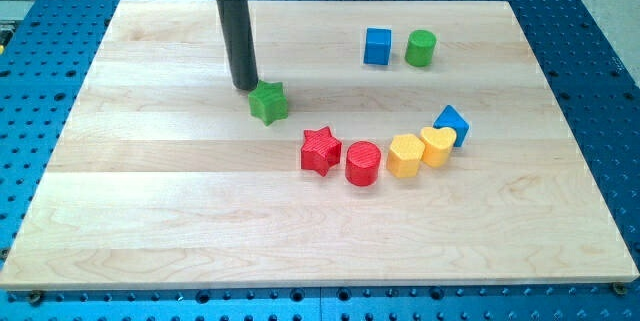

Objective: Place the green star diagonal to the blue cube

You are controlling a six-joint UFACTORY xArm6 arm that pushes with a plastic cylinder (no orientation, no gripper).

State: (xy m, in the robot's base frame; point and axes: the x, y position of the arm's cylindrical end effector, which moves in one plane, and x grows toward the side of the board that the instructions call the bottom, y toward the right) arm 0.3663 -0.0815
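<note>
The green star (268, 102) lies on the wooden board, left of centre. My tip (245, 87) stands just at the star's upper left, touching or nearly touching it. The blue cube (377, 47) sits toward the view's top right, well to the right of the star and a little higher. A green cylinder (421, 49) stands right beside the cube on its right.
A red star (321, 151), a red cylinder (362, 163), a yellow hexagonal block (405, 155), a yellow heart (437, 146) and a second blue block (452, 121) form an arc at centre right. The wooden board (150, 211) lies on a blue perforated table.
</note>
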